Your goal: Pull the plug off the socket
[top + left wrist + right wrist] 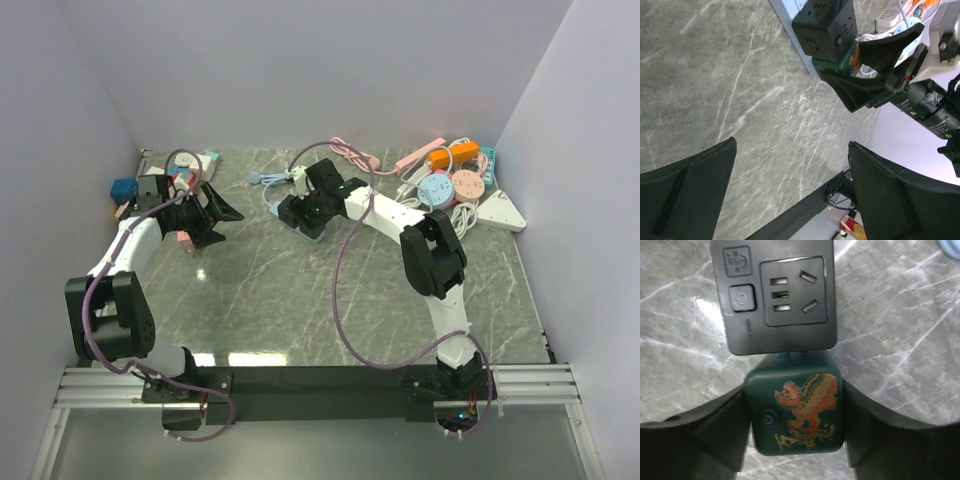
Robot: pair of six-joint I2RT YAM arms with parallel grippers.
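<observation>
A dark green plug cube (795,407) with a red and gold dragon print sits against one face of a black socket cube (774,295), over a light blue strip on the marble table. My right gripper (796,412) is shut on the green plug, one finger on each side. In the top view the right gripper (312,203) and the socket (296,212) are at the middle back. My left gripper (226,226) is open and empty, to the left of them. The left wrist view shows its spread fingers (687,182), with the socket (825,25) and plug (837,62) beyond.
A heap of power strips, round adapters and cables (455,185) lies at the back right, with a white triangular strip (500,212). A blue box (124,188) and small items sit at the back left. A pink block (187,243) lies under the left arm. Walls enclose three sides.
</observation>
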